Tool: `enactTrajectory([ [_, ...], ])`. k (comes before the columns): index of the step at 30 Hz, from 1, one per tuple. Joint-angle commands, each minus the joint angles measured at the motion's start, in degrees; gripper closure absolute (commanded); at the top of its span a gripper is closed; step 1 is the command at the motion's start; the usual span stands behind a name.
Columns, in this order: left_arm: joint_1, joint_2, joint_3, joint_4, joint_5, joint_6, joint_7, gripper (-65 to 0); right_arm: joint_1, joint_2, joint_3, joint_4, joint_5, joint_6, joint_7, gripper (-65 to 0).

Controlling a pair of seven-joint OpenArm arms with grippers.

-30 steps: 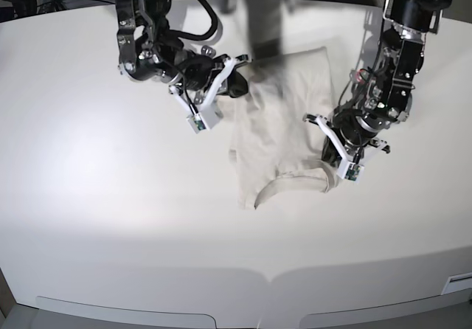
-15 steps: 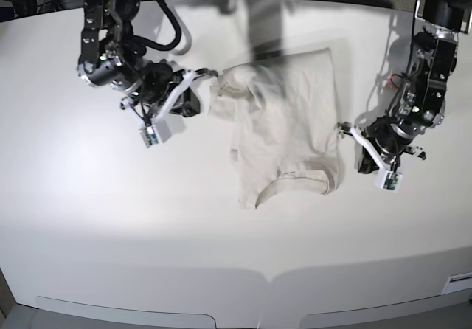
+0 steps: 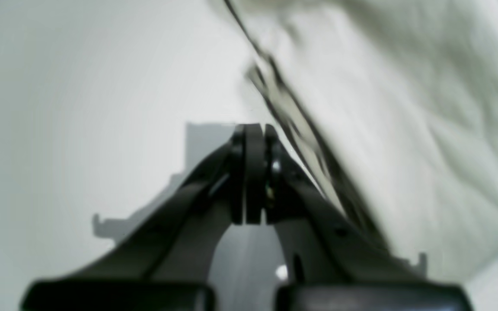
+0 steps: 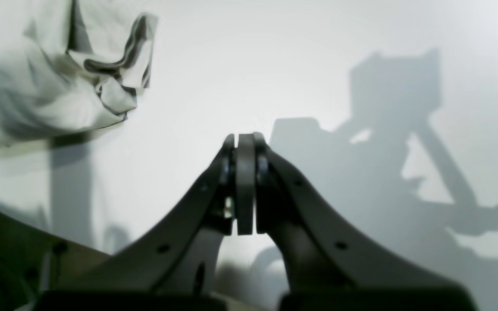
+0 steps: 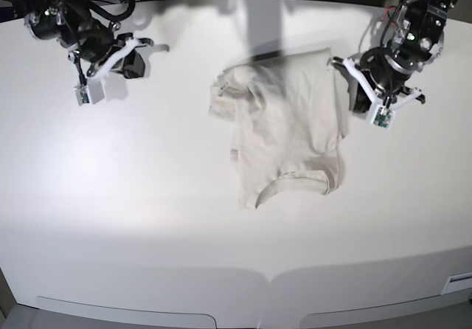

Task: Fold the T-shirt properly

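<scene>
Beige cotton, the T-shirt is laid lengthwise between both closed, empty pairs of fingers; its right-hand edge is approached more nearly by the left fingers.

Two arms, showing black and pale in a patchy mix. Right arm: carrying a thick black cable curving in a loop; ending in a white wedge-shaped piece and dark, tapering fingers. Left arm: bearing a matching white piece, black tapering fingers and a small red detail higher up.
</scene>
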Motion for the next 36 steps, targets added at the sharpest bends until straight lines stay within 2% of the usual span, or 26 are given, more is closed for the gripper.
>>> enactTrajectory([
  [1, 1.16, -0.63, -0.46, 1.27, 0.02, 0.26, -1.07, 0.0, -0.81, 0.50, 1.27, 1.68, 1.92, 0.43, 0.50, 0.0],
  [5, 6.93, -0.46, -2.84, 1.42, -0.22, 0.28, -2.60, 0.0, -4.04, 0.52, 5.09, 2.95, 6.01, 0.43, -1.68, 0.0],
  [11, 16.94, -0.46, -11.37, 7.06, -0.48, 0.26, -4.98, 0.0, -7.34, 0.79, 8.24, 3.04, 10.47, 0.43, -4.61, 0.0],
  [19, 26.36, -0.44, -19.87, 11.98, -4.33, 0.22, -5.29, 0.0, -11.58, 0.81, 8.39, 3.04, 10.51, 0.43, -6.86, 0.0],
  [32, 38.95, -0.13, -21.33, 11.80, -1.60, 0.20, -5.22, 0.0, -22.71, 0.79, 8.37, 3.04, 9.18, 0.43, -7.17, 0.0],
  [36, 40.39, -0.13, -21.33, 8.07, -1.11, 0.17, -6.43, 0.0, -25.09, 0.72, 8.37, 2.56, 8.50, 0.43, -6.97, 0.0],
])
